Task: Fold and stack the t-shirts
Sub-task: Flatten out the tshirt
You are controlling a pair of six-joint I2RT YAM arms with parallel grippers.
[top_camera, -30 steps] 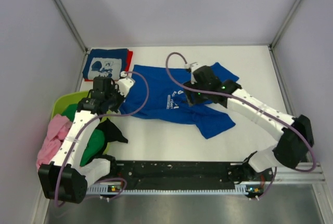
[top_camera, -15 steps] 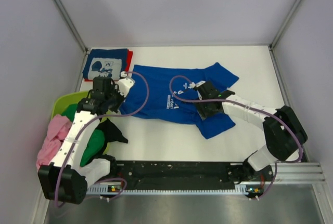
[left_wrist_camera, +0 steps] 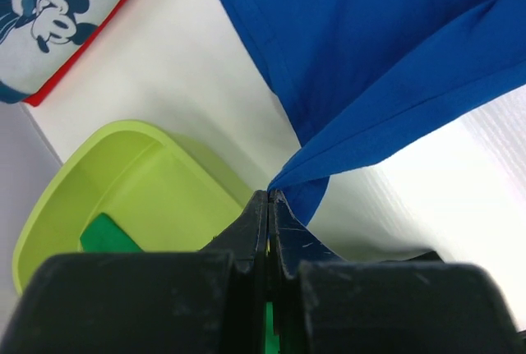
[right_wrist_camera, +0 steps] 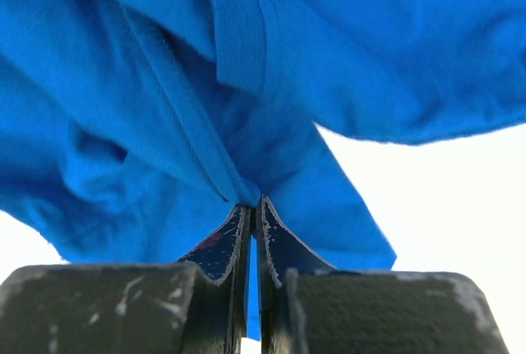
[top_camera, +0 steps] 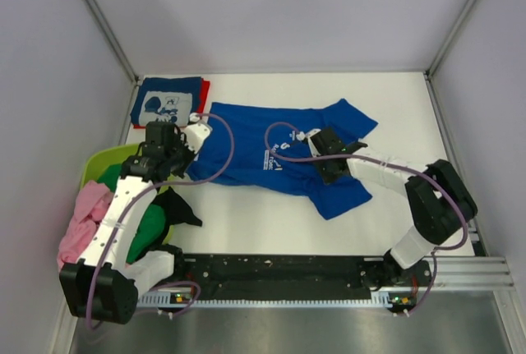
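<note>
Royal blue t-shirt (top_camera: 271,157): spread rumpled mid-desk (top_camera: 394,99), between arms. Soft, light, limp cloth; likely to sag, drag and bunch when pulled. Best hold: hems, seams, corners. Left pincer (left_wrist_camera: 269,196) clamped on its left edge fold. Right pincer (right_wrist_camera: 251,206) clamped on bunched seam. Folded navy tee (top_camera: 167,103) at far-left corner.

No lettering can be read; the white print (top_camera: 272,159) on the royal blue t-shirt (top_camera: 246,136) is too small
</note>
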